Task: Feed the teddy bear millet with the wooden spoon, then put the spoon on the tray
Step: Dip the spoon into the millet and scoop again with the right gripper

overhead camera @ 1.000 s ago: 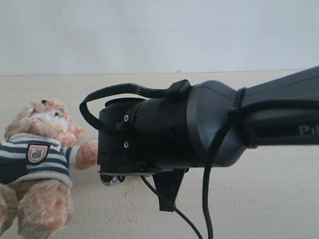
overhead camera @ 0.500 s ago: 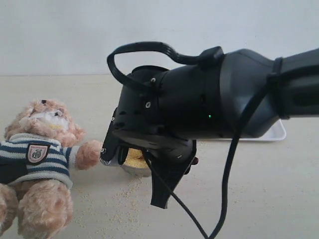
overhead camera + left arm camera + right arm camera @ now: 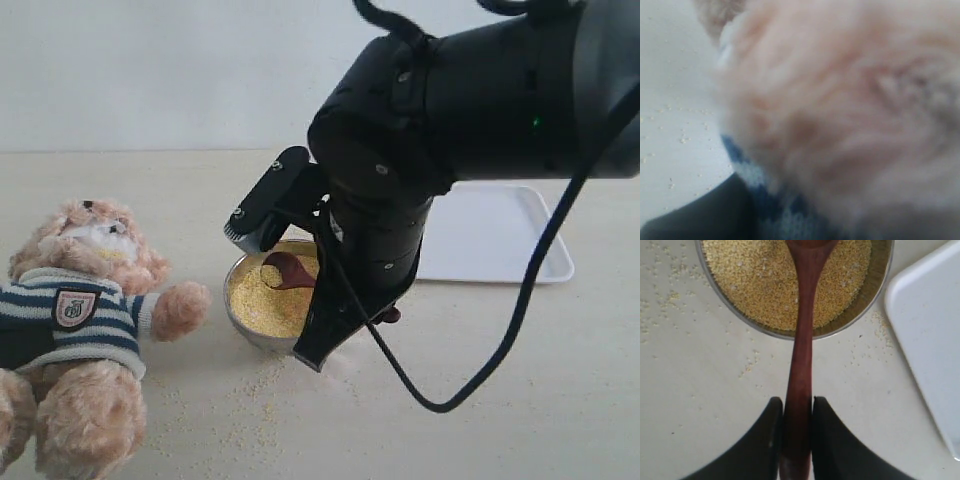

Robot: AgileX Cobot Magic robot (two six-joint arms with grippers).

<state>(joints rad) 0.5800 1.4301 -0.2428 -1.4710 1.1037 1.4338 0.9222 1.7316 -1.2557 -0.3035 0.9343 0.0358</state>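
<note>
**Spoon held over the bowl of millet**

The right gripper [image 3: 797,402] is clamped on the handle of the wooden spoon [image 3: 802,340], one black finger pressed against each side. The spoon's oval bowl reaches over the millet [image 3: 755,285] in the round steel bowl [image 3: 240,318]; whether it touches the grains cannot be told. Exterior view: the teddy bear [image 3: 80,300] lies at the steel bowl's 9 o'clock, one paw just beside the rim. The white tray [image 3: 480,240] lies at the bowl's 2 o'clock, near it and apart from the spoon. Loose grains are scattered on the pale table [image 3: 520,400] at the bowl's 6 to 7 o'clock. Left wrist view: blurred bear fur and striped shirt fill the picture, so whether the left gripper is apart or together cannot be told.
</note>
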